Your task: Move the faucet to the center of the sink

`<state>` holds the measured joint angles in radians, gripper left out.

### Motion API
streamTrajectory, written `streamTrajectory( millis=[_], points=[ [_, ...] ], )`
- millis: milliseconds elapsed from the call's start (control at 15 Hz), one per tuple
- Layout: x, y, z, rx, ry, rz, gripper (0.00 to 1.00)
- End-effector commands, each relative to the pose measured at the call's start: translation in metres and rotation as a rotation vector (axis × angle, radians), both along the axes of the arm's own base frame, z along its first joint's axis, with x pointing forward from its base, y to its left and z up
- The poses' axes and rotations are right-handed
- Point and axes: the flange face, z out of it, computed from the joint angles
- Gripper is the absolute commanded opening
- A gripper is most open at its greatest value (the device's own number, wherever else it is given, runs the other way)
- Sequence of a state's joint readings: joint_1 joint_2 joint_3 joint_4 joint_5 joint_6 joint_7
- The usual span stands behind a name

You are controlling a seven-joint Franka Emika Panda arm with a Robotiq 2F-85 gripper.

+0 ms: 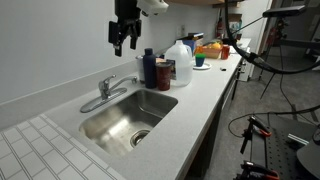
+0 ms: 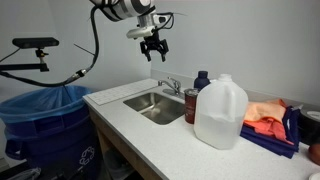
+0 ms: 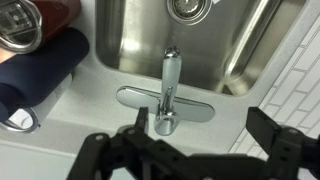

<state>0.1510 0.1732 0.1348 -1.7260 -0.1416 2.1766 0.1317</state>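
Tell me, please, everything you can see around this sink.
sink: one, stainless steel, set in the countertop
faucet: one, chrome, at the sink's edge nearest the wall
countertop: one, pale grey-white
bottle: one, dark blue, beside the sink
tumbler: one, dark red, by the bottle
jug: one, white, next to the tumbler
cloth: one, orange, beyond the jug
bin: one, blue, beside the counter
gripper: one, black, above the faucet, fingers open

**A:** so where's the gripper (image 1: 122, 42) sitting?

**B:** up in the air, pointing straight down, arm (image 2: 112, 9) bends in from the top edge. wrist view shows both dark fingers (image 3: 285, 140) spread wide apart.
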Motion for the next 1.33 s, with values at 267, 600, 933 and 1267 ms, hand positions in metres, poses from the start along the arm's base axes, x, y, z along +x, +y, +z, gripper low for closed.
streamTrajectory(
  millis=[267,600,933,1267],
  points=[
    [-0.022,0.005,-0.007,-0.054,-0.064,-0.153,1.0],
    [-0.015,0.014,-0.011,-0.053,-0.05,-0.168,1.0],
    [-0.016,0.017,-0.011,-0.052,-0.051,-0.173,1.0],
    [-0.016,0.017,-0.011,-0.052,-0.051,-0.173,1.0]
  ],
)
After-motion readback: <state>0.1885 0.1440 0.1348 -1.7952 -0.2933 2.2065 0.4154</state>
